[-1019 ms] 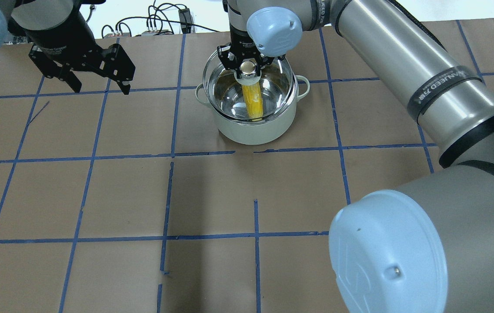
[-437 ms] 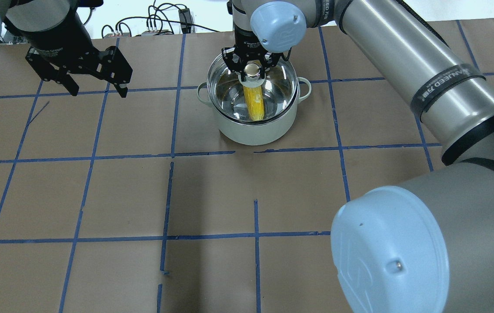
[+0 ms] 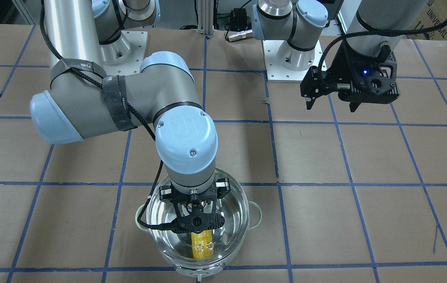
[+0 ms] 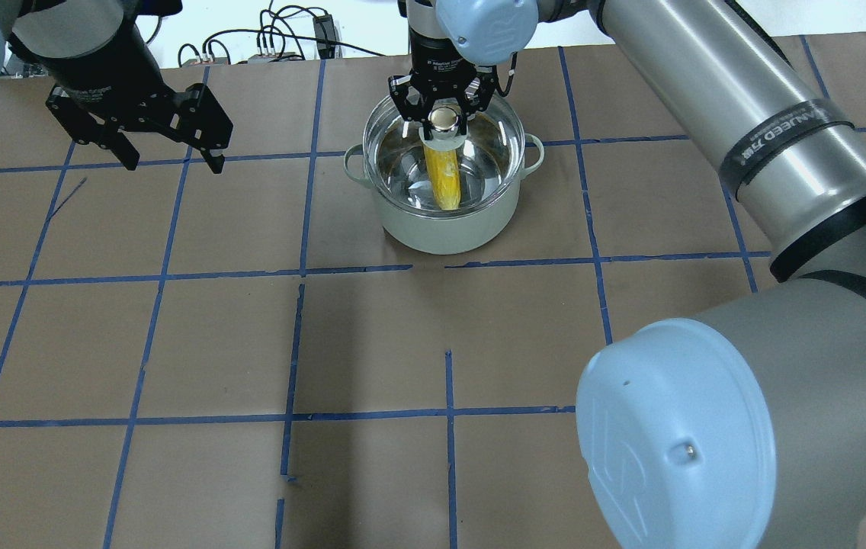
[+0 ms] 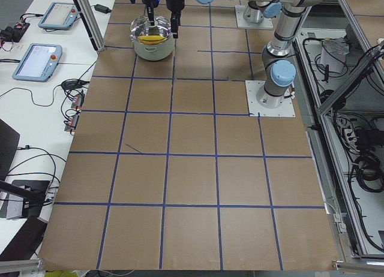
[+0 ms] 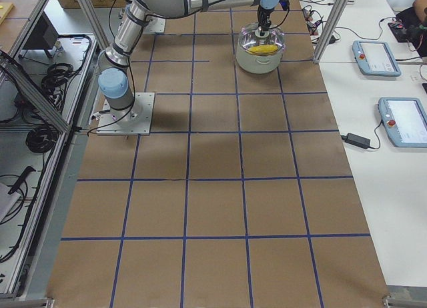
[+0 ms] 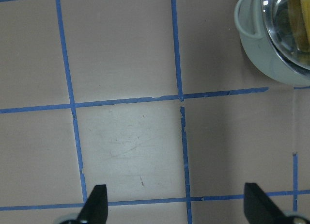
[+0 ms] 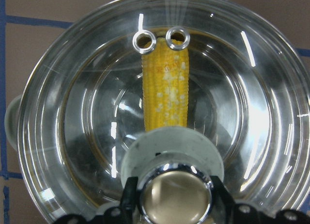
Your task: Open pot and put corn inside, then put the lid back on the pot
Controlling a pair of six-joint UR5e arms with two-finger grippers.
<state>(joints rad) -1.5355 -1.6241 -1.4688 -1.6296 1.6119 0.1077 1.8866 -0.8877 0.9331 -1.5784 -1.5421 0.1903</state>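
Observation:
The pot point(image 4: 441, 229) stands at the table's far middle, pale-sided with a shiny inside. The corn point(image 4: 444, 179) lies inside it, seen through the glass, and also shows in the right wrist view point(image 8: 164, 98). The clear lid point(image 4: 482, 149) sits over the pot's rim. My right gripper point(image 4: 443, 114) is shut on the lid's shiny knob point(image 8: 175, 200), straight above the pot. My left gripper point(image 4: 166, 156) is open and empty, hovering over the table to the pot's left. The left wrist view shows the pot point(image 7: 271, 64) at its top right corner.
Brown paper with a blue tape grid point(image 4: 299, 271) covers the table. Cables and connectors point(image 4: 273, 46) lie beyond the far edge. Both arm bases point(image 3: 290, 59) stand on plates at the robot's side. Operator tablets point(image 6: 377, 58) lie on a side table.
My right gripper has carried the lid slightly right and up, so it now lines up with the pot's rim. The left gripper has barely moved.

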